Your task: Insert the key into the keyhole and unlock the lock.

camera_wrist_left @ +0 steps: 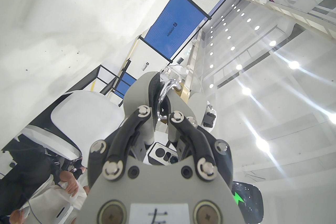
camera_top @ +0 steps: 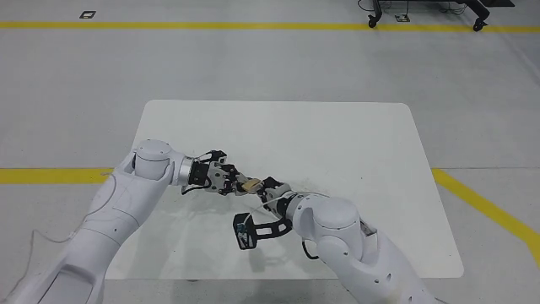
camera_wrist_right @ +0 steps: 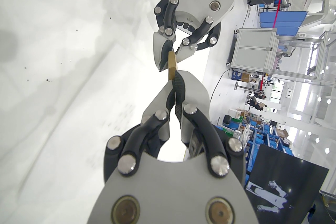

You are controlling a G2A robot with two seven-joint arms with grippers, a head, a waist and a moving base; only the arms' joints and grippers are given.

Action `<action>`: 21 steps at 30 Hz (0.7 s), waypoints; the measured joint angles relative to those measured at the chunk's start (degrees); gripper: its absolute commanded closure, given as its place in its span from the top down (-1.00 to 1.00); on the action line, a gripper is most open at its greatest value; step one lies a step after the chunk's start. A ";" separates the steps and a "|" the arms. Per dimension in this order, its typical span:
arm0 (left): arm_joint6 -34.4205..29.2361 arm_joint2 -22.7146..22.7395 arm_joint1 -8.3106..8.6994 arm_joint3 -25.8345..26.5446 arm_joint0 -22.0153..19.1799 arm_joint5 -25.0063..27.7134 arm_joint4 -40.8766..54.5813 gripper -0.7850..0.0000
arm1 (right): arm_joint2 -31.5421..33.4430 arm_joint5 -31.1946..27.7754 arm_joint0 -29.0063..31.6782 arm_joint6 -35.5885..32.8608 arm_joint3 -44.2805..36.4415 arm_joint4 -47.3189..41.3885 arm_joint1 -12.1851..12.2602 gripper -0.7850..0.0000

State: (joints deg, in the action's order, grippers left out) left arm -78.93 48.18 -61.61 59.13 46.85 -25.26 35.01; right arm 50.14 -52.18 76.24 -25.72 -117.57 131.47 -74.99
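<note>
Right wrist view sets the brass lock (camera_wrist_right: 172, 64) between the two grippers, held up off the table (camera_top: 337, 135); the left gripper (camera_wrist_right: 169, 55) is clamped on its far end, and the left wrist view shows those fingers closed over the silver shackle (camera_wrist_left: 168, 88) with the brass body just beyond; the right gripper (camera_wrist_right: 176, 83) meets the lock's near end with its black pads (camera_wrist_right: 181, 89) pressed together, tips right at the brass, though whether they touch it cannot be told; the key, if it is pinched there, is hidden between the pads, and the keyhole cannot be made out either; in the top view the two grippers stand tip to tip over the table's near half, the lock bridging them. Judged from this, the step in hand is the insertion or the turn just after it; which of the two cannot be told, since the key's depth is hidden; the next move would call for the left gripper to hold the lock rigid while the right one keeps the key in line with the keyhole, seats it fully and rolls about the key's axis; a sideways push could bend the key or swing the lock on its shackle.
</note>
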 measured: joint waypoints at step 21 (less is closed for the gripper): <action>4.61 2.32 -0.09 -1.34 0.74 -1.06 4.63 -1.00 | 3.84 5.19 2.50 2.15 -3.31 -8.37 -0.09 1.00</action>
State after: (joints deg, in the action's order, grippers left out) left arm -74.32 50.50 -61.70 57.79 47.59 -26.32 39.63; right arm 53.98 -46.99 78.75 -23.56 -120.89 123.10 -75.08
